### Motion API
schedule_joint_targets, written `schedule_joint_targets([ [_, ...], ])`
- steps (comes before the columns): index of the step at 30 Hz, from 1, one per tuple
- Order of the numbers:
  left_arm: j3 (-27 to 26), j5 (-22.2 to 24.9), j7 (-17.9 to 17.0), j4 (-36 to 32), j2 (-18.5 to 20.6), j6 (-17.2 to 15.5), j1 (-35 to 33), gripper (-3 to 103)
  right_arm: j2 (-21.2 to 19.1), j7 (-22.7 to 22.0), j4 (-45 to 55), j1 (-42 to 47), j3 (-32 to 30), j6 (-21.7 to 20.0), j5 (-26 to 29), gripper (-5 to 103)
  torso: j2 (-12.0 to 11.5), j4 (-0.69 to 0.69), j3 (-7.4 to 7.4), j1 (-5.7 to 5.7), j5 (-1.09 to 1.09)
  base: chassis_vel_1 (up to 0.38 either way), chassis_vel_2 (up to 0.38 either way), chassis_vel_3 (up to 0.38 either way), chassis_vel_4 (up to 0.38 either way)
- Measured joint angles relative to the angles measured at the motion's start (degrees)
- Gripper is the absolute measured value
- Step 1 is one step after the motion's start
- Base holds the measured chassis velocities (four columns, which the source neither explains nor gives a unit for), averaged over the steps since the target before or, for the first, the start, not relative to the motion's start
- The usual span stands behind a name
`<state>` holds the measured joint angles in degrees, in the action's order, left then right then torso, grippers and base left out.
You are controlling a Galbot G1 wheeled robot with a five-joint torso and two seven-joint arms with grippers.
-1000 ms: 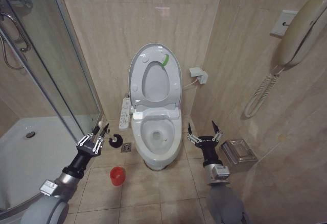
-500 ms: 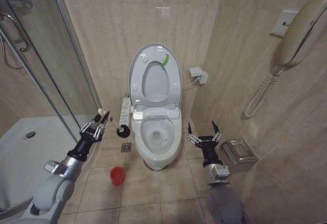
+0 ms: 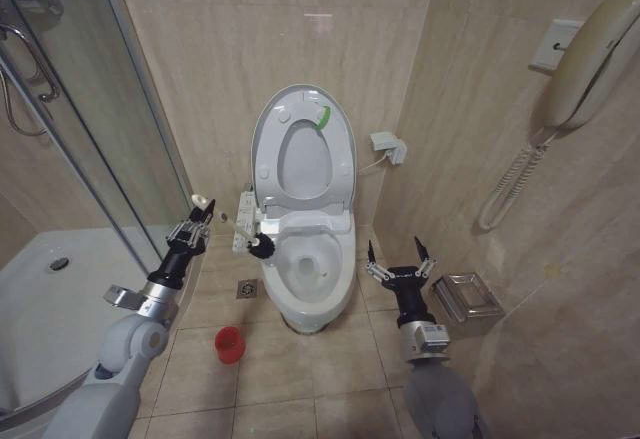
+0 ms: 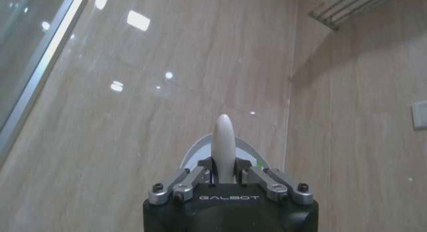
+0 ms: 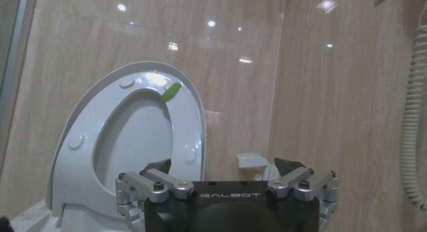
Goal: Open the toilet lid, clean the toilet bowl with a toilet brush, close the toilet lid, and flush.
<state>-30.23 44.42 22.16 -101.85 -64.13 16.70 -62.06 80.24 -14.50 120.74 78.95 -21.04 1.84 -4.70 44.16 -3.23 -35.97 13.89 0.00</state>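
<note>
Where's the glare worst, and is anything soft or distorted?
Left wrist view: bright ceiling-light spots on the glossy wall tile; brush handle, shut in the left gripper, looks soft up close. Right wrist view: similar spots on the tile, plus a hotspot on the raised lid; right gripper open. Head view: faint reflection on the wall above the lid; wide-angle bends the shower door.

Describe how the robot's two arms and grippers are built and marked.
Both arms are smooth light-grey shells ending in black wrist sections. The left gripper and right gripper have black bodies printed GALBOT in white, silver metal linkages with dark bolts, and thin dark fingers. A small white label sits on each forearm. No loose cables show.
</note>
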Motion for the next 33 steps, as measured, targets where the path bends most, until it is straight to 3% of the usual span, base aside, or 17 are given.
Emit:
schedule_joint_targets([
  [17, 5.1, 7.7, 1.4, 14.2, -3.1, -2.1, 10.2, 20, 0.0, 0.0, 0.0, 0.0, 0.0, 0.0, 0.0, 100, 0.0, -0.01, 0.01, 0.00, 0.00, 0.000, 0.000, 0.000, 0.000],
  [33, 10.9, 4.0, 2.8, 25.1, -4.4, -0.3, 14.6, 20, 0.0, 0.0, 0.0, 0.0, 0.0, 0.0, 0.0, 100, 0.0, 0.00, 0.00, 0.00, 0.00, 0.000, 0.000, 0.000, 0.000],
])
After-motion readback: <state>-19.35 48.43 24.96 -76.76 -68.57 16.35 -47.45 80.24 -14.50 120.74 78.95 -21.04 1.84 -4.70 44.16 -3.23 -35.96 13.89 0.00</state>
